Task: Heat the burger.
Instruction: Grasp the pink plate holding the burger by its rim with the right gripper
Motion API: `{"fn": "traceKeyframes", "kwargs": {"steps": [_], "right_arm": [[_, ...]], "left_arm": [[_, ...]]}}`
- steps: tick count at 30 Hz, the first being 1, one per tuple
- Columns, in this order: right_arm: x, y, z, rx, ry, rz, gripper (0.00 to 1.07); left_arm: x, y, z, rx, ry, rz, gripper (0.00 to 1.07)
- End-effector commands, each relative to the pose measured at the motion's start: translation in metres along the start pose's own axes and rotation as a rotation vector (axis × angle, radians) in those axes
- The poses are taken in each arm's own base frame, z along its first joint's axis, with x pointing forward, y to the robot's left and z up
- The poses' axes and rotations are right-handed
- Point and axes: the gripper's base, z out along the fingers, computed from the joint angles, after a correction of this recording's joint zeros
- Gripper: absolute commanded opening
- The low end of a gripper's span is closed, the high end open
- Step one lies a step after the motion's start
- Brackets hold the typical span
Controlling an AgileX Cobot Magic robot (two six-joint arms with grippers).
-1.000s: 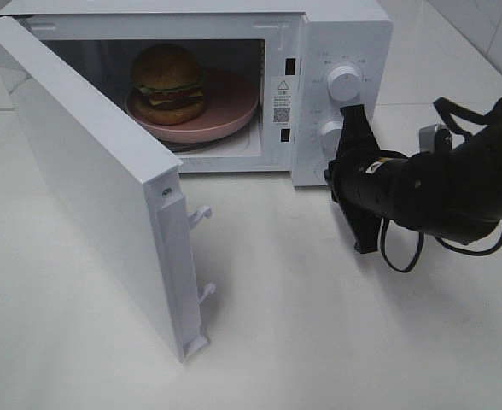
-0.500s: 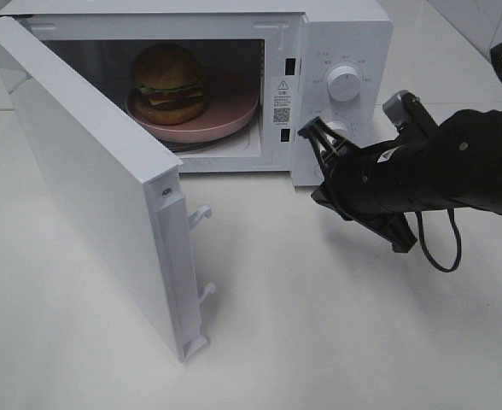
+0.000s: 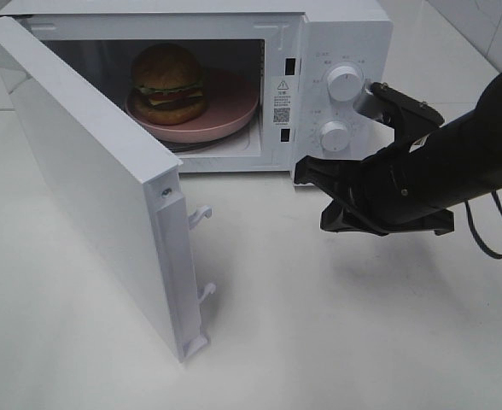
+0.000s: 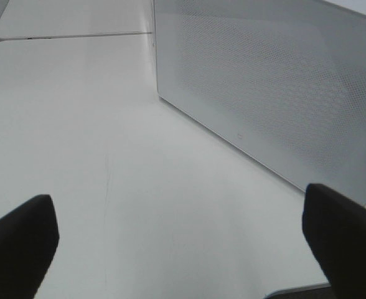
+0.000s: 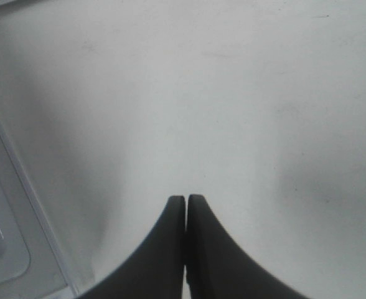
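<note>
The burger [image 3: 169, 83], a brown domed bun over green, yellow and dark layers, sits on a round pink plate [image 3: 234, 107] inside the white microwave [image 3: 341, 34]. The microwave door [image 3: 89, 179] stands swung wide open to the left. My right gripper [image 3: 302, 171] hovers low over the table in front of the control panel, pointing left toward the oven's opening. Its fingers [image 5: 173, 243] are pressed together with nothing between them. My left gripper [image 4: 180, 205] is out of the high view. Its fingers [image 4: 21, 237] are spread wide apart, facing the outer face of the open microwave door [image 4: 270, 81].
Two round knobs [image 3: 345, 83] [image 3: 334, 135] sit on the panel just behind the right arm. White door latches [image 3: 200, 213] stick out of the door's free edge. White tabletop [image 3: 319, 325] stretches in front of the oven.
The right gripper has turned in place in front of the knobs, now pointing left toward the oven opening. Door, burger and plate have not moved.
</note>
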Motion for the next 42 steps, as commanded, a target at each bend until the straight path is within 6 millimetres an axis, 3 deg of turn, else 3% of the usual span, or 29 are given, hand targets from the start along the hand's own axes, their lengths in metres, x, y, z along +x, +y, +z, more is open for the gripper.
{"fn": "traceKeyframes", "kwargs": {"steps": [1, 14, 16, 19, 21, 24, 26, 29, 31, 32, 34, 38, 39, 41, 42], "right_arm": [[-0.005, 0.007, -0.015, 0.013, 0.081, -0.178, 0.00], [-0.024, 0.025, -0.044, 0.051, 0.289, -0.606, 0.00], [-0.023, 0.028, -0.052, 0.019, 0.381, -0.789, 0.01], [-0.024, 0.028, -0.055, 0.012, 0.401, -0.842, 0.01], [-0.025, 0.028, -0.060, -0.009, 0.449, -1.035, 0.02], [-0.025, 0.028, -0.060, -0.011, 0.457, -1.091, 0.02], [-0.026, 0.025, -0.061, -0.037, 0.478, -1.309, 0.02], [-0.026, 0.025, -0.061, -0.045, 0.481, -1.371, 0.02], [-0.027, 0.023, -0.061, -0.089, 0.490, -1.623, 0.05], [-0.027, 0.023, -0.061, -0.089, 0.490, -1.623, 0.05], [-0.028, 0.024, -0.060, -0.122, 0.485, -1.752, 0.11], [-0.030, 0.025, -0.059, -0.118, 0.450, -1.804, 0.21], [-0.032, 0.026, -0.058, -0.102, 0.420, -1.829, 0.30], [-0.034, 0.027, -0.057, -0.089, 0.402, -1.835, 0.35], [-0.036, 0.029, -0.056, -0.064, 0.369, -1.857, 0.47]], "left_arm": [[0.001, 0.000, 0.000, -0.001, -0.005, -0.005, 1.01], [0.001, 0.000, 0.000, -0.001, -0.005, -0.005, 1.01], [0.001, 0.000, 0.000, -0.001, -0.005, -0.005, 1.01], [0.001, 0.000, 0.000, -0.001, -0.005, -0.005, 1.01], [0.001, 0.000, 0.000, -0.001, -0.005, -0.005, 1.01], [0.001, 0.000, 0.000, -0.001, -0.005, -0.005, 1.01], [0.001, 0.000, 0.000, -0.001, -0.005, -0.005, 1.01], [0.001, 0.000, 0.000, -0.001, -0.005, -0.005, 1.01], [0.001, 0.000, 0.000, -0.001, -0.005, -0.005, 1.01], [0.001, 0.000, 0.000, -0.001, -0.005, -0.005, 1.01], [0.001, 0.000, 0.000, -0.001, -0.005, -0.005, 1.01], [0.001, 0.000, 0.000, -0.001, -0.005, -0.005, 1.01], [0.001, 0.000, 0.000, -0.001, -0.005, -0.005, 1.01], [0.001, 0.000, 0.000, -0.001, -0.005, -0.005, 1.01], [0.001, 0.000, 0.000, -0.001, -0.005, -0.005, 1.01]]}}
